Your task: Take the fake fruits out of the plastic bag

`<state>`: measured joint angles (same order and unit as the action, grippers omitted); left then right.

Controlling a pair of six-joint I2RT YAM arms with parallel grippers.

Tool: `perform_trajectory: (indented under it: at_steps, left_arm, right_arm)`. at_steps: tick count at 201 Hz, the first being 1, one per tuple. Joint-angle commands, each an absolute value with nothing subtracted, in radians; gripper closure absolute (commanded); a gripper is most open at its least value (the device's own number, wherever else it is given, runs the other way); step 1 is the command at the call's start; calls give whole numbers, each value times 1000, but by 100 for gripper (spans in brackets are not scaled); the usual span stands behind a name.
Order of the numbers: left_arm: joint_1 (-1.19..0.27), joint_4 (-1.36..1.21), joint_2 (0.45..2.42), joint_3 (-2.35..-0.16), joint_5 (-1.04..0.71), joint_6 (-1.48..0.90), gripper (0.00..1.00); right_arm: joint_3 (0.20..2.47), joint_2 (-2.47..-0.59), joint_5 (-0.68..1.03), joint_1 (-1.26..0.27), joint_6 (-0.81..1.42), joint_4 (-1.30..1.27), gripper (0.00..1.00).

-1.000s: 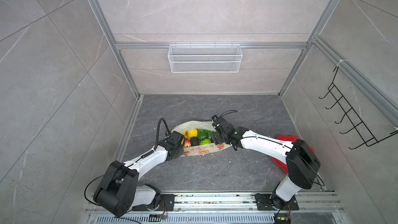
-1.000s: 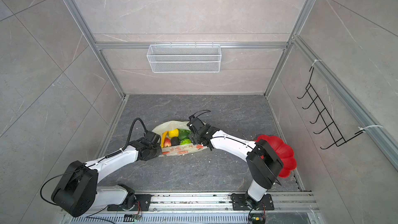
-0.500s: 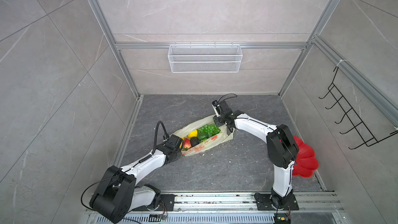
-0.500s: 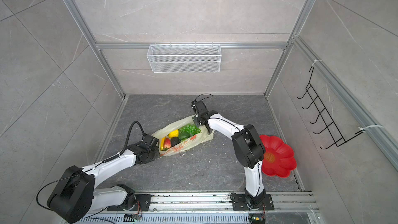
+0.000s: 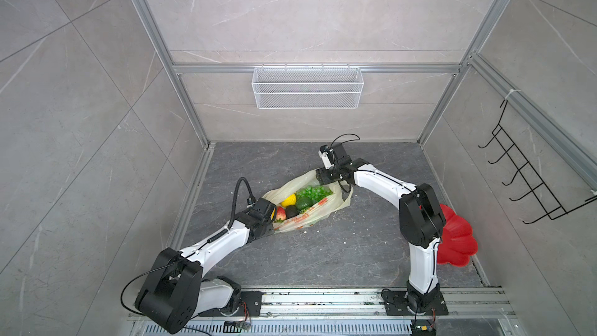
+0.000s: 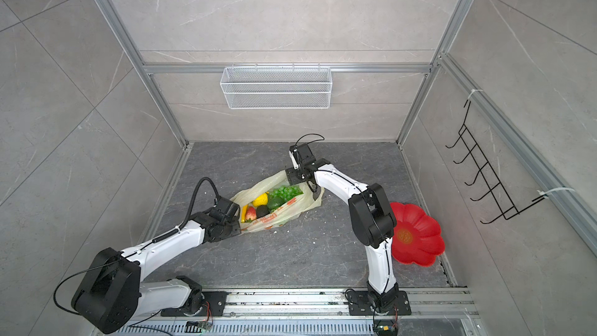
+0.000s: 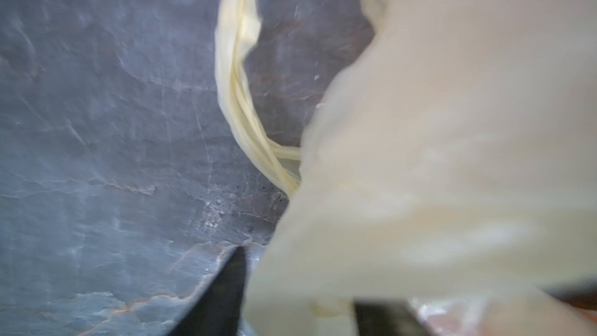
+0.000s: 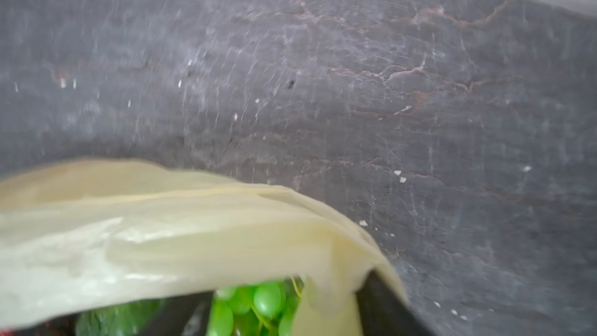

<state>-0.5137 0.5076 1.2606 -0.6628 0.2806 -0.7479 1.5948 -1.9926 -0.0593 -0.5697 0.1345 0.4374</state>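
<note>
The plastic bag (image 5: 303,219) (image 6: 274,218) lies stretched diagonally on the dark floor, its mouth facing up. Inside show fake fruits: green grapes (image 5: 313,191), a lemon (image 5: 288,200), a green fruit (image 5: 303,203), a dark avocado (image 5: 292,211), a strawberry (image 5: 280,214) and a banana (image 6: 244,213). My left gripper (image 5: 274,219) (image 7: 300,286) is at the bag's near left end, jaws apart with film (image 7: 452,124) draped between them; a handle loop (image 7: 232,92) lies on the floor. My right gripper (image 5: 319,176) (image 8: 284,298) is at the far right end, open, film (image 8: 129,221) over it and grapes (image 8: 266,298) between its fingers.
A red flower-shaped plate (image 5: 457,244) (image 6: 416,234) sits at the right edge behind my right arm's elbow. A white wire basket (image 5: 307,87) hangs on the back wall, a black hook rack (image 5: 529,176) on the right wall. White crumbs (image 5: 345,239) dot the floor.
My right gripper has moved toward the back wall, drawing the bag out into a long diagonal. Its elbow has swung off most of the red plate. Over the last half second little has shifted.
</note>
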Motion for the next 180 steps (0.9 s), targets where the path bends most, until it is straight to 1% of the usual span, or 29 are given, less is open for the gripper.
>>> perform_trajectory:
  at_steps: [1, 17, 32, 38, 51, 66, 83, 106, 121, 129, 137, 145, 162, 180]
  left_arm:
    - [-531, 657, 1196, -731, 368, -741, 27]
    - [-537, 729, 1159, -761, 403, -757, 21]
    - [-540, 781, 1134, -796, 430, -769, 15]
    - [-541, 797, 1129, -811, 435, -767, 9]
    - [-548, 822, 1126, -851, 449, -753, 7]
    - [-562, 797, 1144, -887, 452, -703, 6]
    - [-569, 743, 1237, -949, 403, -615, 5]
    - [-578, 712, 1413, -1057, 393, -551, 1]
    - [-572, 667, 1509, -1102, 396, -527, 2]
    - [-563, 662, 1556, -1127, 412, -524, 5]
    - [-543, 664, 1598, -1152, 420, -531, 12]
    - [-513, 661, 1629, -1166, 404, -540, 21]
    - [-445, 621, 1646, -1155, 346, -565, 44]
    - [-404, 564, 1632, -1131, 323, -572, 59]
  right_arm:
    - [1570, -1874, -196, -604, 185, 519, 14]
    - [1544, -1833, -281, -629, 231, 557, 10]
    - [1519, -1802, -348, -653, 273, 589, 8]
    - [1507, -1793, -376, -663, 294, 605, 8]
    - [1482, -1777, -419, -684, 347, 634, 8]
    - [1443, -1759, -403, -700, 401, 637, 8]
    - [1391, -1744, -387, -713, 471, 625, 8]
    - [1325, -1733, -335, -714, 535, 587, 10]
    - [1278, -1719, -326, -714, 567, 564, 12]
    - [1253, -1708, -331, -715, 578, 555, 14]
    - [1226, -1695, -345, -714, 583, 546, 16]
    - [1198, -1679, -357, -713, 586, 536, 19]
    - [1145, -1654, -360, -711, 582, 513, 26]
    - [1109, -1661, -351, -707, 574, 486, 35]
